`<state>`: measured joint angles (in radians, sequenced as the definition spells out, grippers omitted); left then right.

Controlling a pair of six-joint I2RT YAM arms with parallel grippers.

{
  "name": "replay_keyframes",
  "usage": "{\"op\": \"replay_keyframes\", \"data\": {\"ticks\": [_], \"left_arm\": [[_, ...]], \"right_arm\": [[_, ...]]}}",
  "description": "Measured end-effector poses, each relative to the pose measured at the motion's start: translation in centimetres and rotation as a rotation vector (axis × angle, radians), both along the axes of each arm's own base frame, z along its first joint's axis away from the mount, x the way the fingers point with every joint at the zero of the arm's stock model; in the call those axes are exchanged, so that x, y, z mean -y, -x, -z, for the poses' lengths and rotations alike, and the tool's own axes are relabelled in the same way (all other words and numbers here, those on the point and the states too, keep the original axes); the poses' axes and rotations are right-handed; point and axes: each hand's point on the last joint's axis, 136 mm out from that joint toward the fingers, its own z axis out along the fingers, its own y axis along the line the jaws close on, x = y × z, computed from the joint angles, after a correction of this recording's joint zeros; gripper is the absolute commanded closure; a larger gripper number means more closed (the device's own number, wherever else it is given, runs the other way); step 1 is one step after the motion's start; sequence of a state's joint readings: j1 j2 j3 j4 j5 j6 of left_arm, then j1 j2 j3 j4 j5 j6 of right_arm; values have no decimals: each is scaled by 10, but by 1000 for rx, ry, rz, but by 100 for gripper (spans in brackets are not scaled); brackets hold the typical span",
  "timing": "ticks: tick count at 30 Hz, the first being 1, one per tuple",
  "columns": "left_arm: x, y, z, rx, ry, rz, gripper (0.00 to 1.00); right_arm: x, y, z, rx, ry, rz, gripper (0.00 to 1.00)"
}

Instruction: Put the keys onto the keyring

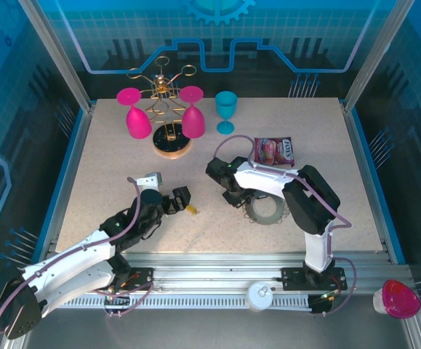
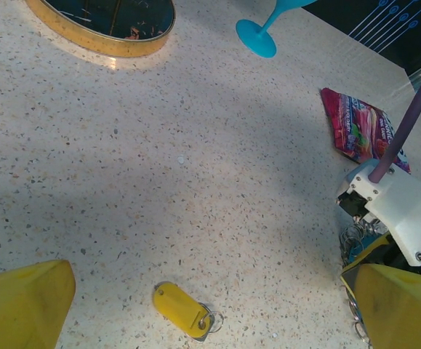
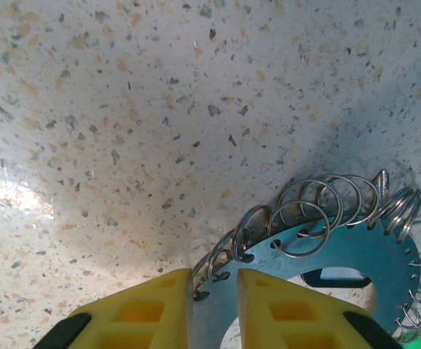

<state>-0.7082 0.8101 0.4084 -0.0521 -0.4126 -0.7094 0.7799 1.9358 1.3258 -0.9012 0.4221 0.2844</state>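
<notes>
The left arm's fingers (image 2: 28, 302) stand spread wide above the table (image 2: 195, 167). A yellow-headed key (image 2: 180, 309) lies flat between them, its long axis slanting across the gap and its small split ring toward the right-hand finger. The left arm is plainly the nearer one to this key. Further right, apart from the key, the keyring (image 3: 341, 251) lies flat. The right arm's fingers (image 3: 145, 309) are drawn close astride its band, one outside the loop-hung rim and one in the central hole, apparently pinching it. At the back, two pink glasses (image 1: 138, 116) hang upside down on a gold rack (image 1: 168, 87). A teal goblet (image 1: 225, 109) stands upright, its contents not discernible.
</notes>
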Motion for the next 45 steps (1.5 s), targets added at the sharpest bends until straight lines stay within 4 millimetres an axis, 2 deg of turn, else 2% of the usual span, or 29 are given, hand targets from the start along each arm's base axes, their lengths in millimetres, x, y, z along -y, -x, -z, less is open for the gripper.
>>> {"op": "replay_keyframes", "data": {"ticks": [10, 13, 16, 18, 21, 25, 30, 34, 38, 41, 43, 45], "left_arm": [[-1, 0, 1, -2, -4, -2, 1], [-1, 0, 1, -2, -4, -3, 1], [-1, 0, 1, -3, -5, -2, 1], [-1, 0, 1, -2, -4, -2, 1], [-1, 0, 1, -2, -5, -2, 1], [-1, 0, 1, 2, -13, 3, 1], [5, -5, 1, 34, -80, 52, 1], [21, -12, -2, 79, -162, 157, 1], [48, -17, -13, 169, -227, 324, 1], [72, -14, -15, 234, -268, 482, 2], [86, -10, -13, 264, -286, 583, 7], [99, -7, -9, 283, -302, 676, 17]], "right_arm": [[0, -5, 9, 0, 32, 12, 78], [2, -7, 8, 12, 46, 16, 83], [4, -9, 8, 24, 56, 24, 96], [6, -10, 7, 32, 67, 25, 100], [6, -10, 6, 36, 67, 27, 100], [1, -11, -10, 62, 12, 23, 100], [-11, -4, -48, 94, -181, -8, 100], [-19, 1, -63, 65, -344, -28, 100], [-26, 9, -68, -8, -505, -60, 100], [-31, 12, -76, -36, -602, -95, 100], [-34, 13, -84, -36, -663, -114, 100], [-37, 13, -94, -24, -725, -136, 100]]}}
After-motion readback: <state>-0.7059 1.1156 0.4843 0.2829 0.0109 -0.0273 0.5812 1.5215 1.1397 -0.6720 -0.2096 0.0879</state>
